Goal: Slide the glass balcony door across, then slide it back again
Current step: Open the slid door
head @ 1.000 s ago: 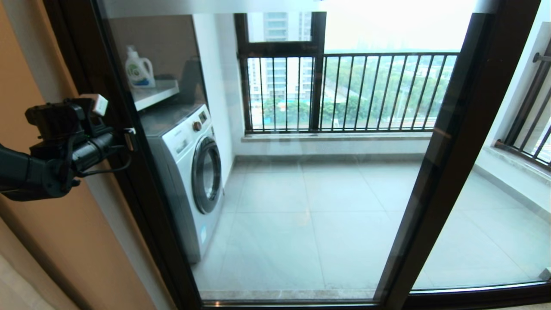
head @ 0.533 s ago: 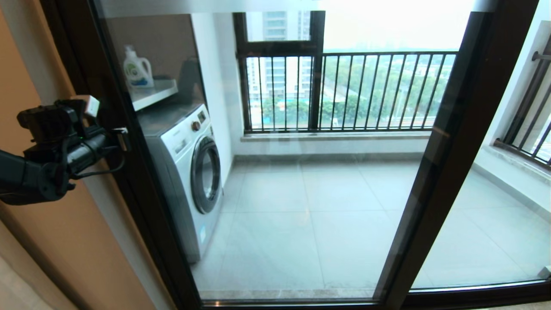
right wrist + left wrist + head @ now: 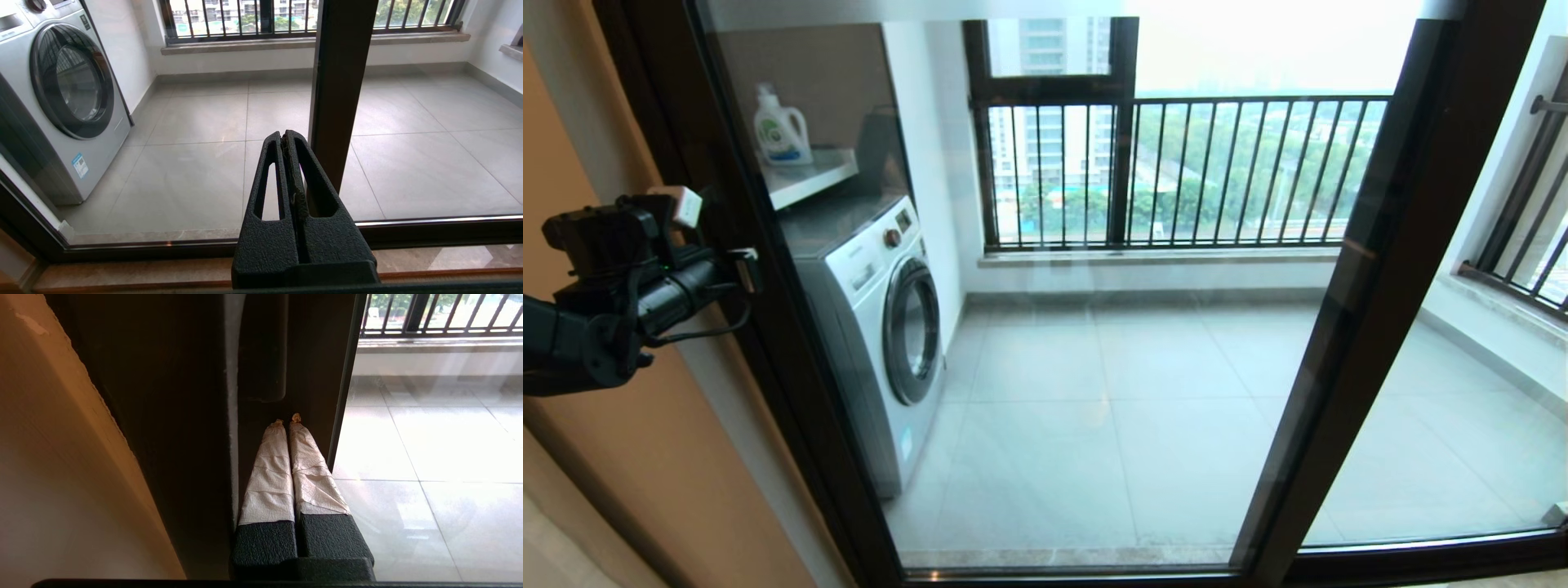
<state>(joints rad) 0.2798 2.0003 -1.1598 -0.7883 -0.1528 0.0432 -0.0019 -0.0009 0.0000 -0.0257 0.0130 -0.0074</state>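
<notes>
Balcony behind; left gripper [image 3: 286,418] jaws (closed) below handle [image 3: 261,347].

Glossy dark metal frames the glass balcony door [image 3: 1054,343]'s smooth, clear pane.

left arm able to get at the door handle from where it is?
Probably yes. The left gripper, fingers shut, points at the glass balcony door's left upright just short of the slim dark handle; nothing visible lies between them.

We see the left arm [image 3: 572,335], black and tubular, with a looping cable and a small white block on top. The left gripper [image 3: 286,420] has white-taped fingers [image 3: 267,473] on textured black bases; the right gripper [image 3: 286,136] is textured black with slotted fingers [image 3: 269,179].
</notes>
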